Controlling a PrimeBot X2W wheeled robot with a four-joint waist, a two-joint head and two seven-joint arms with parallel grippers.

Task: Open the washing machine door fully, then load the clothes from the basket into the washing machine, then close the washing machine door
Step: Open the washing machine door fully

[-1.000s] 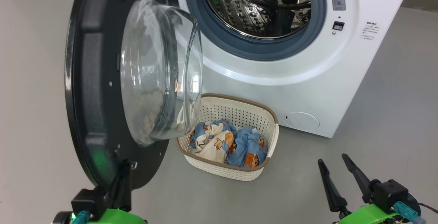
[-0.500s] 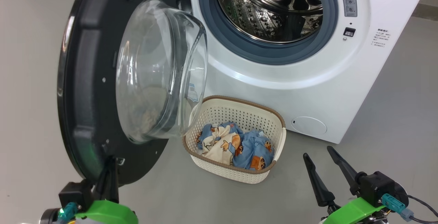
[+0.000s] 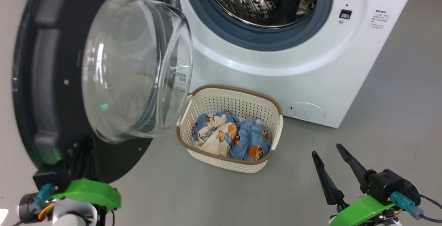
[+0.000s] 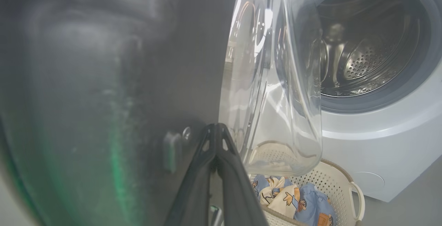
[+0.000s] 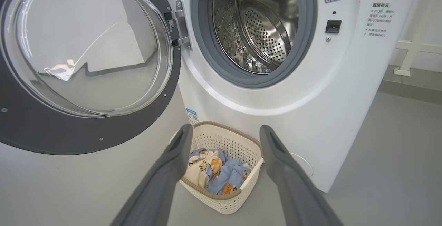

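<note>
While your left claw [image 4: 215, 133], shut on nothing, rests against the rim of the door [image 3: 45, 81], the clothes [image 3: 231, 139] lie in the basket [image 3: 234, 91] at about nine o'clock from your wide-open, empty right claw [image 3: 326, 150], the nearer one.

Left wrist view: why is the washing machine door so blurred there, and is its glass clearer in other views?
Left wrist view: the washing machine door sits very near the lens, so its black rim is out of focus, with a green smear. Head view: the glass is sharp, with white glare streaks and a green glint. Right wrist view: sharp too; the glass mirrors pale shapes.
</note>
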